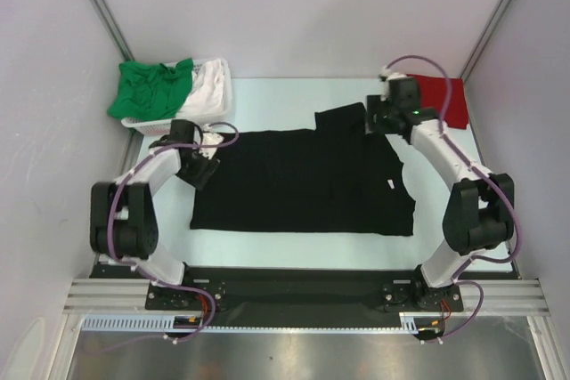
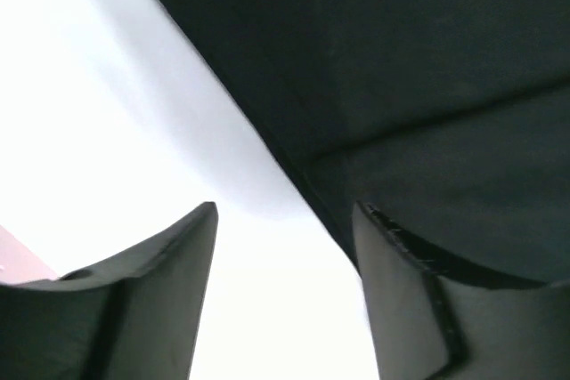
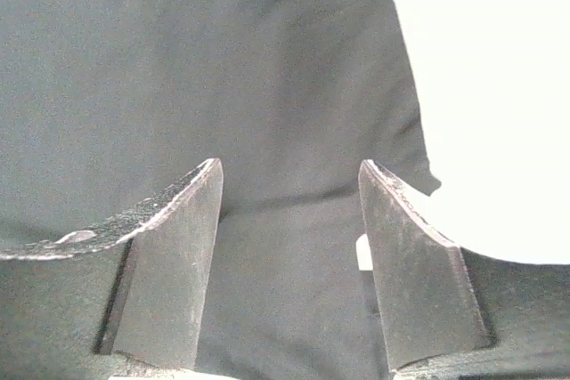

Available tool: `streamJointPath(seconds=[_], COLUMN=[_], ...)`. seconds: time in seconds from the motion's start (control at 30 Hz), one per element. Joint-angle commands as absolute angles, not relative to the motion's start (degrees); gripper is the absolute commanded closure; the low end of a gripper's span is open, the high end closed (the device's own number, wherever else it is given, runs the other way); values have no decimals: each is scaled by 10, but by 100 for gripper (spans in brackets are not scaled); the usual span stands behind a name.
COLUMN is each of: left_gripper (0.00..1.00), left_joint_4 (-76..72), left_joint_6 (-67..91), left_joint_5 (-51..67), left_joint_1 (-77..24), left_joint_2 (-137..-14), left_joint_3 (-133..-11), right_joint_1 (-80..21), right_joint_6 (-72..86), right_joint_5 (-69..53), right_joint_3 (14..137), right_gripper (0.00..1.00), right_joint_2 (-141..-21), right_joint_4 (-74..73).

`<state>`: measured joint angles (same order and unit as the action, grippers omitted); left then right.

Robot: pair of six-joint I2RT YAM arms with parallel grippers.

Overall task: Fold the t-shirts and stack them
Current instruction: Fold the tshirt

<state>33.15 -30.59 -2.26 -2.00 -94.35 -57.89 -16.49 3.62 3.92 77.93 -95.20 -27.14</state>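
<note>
The black t-shirt (image 1: pixel 303 180) lies spread flat on the table, its sleeve (image 1: pixel 343 120) pointing to the far side. My left gripper (image 1: pixel 201 162) is open and empty at the middle of the shirt's left edge; in the left wrist view its gripper (image 2: pixel 285 215) straddles the shirt's edge (image 2: pixel 401 86). My right gripper (image 1: pixel 372 122) is open and empty over the sleeve end; the right wrist view shows the gripper (image 3: pixel 289 171) above black cloth (image 3: pixel 249 86). The red t-shirt (image 1: pixel 445 100) lies at the far right. The green t-shirt (image 1: pixel 147 91) and the white t-shirt (image 1: pixel 209 84) lie on the basket.
A white plastic basket (image 1: pixel 147 122) stands at the far left, right behind my left gripper. Grey walls close in both sides and the back. The table's near edge runs along the arm bases.
</note>
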Motion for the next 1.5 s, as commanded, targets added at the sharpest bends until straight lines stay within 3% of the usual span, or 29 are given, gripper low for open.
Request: streamJointPath(seconds=[0.0, 0.1, 0.4, 0.67, 1.07, 1.23, 1.37, 1.47], left_gripper=[28, 24, 42, 38, 36, 37, 52, 78], left_joint_4=[277, 194, 214, 192, 163, 190, 208, 214], left_joint_6=[-277, -233, -106, -27, 76, 98, 108, 116], left_joint_5=[104, 103, 7, -18, -23, 14, 45, 70], left_joint_1=[-3, 14, 14, 15, 26, 36, 36, 37], left_joint_2=[-820, -805, -1024, -1105, -1160, -1193, -1216, -1225], left_joint_3=[-577, -584, -762, -801, -820, -853, -868, -868], right_joint_1=[-104, -77, -37, -55, -68, -78, -79, -84], right_joint_6=[87, 86, 180, 201, 196, 167, 159, 149], right_joint_5=[-95, -128, -156, -129, -29, 87, 73, 26], right_joint_3=[794, 892, 1135, 1283, 1310, 1304, 1293, 1308], right_gripper=[32, 36, 43, 43, 44, 45, 45, 48], right_joint_2=[-955, -1034, -1268, -1420, -1473, -1456, -1458, -1478], right_joint_4=[-185, -183, -213, -240, -246, -289, -294, -305])
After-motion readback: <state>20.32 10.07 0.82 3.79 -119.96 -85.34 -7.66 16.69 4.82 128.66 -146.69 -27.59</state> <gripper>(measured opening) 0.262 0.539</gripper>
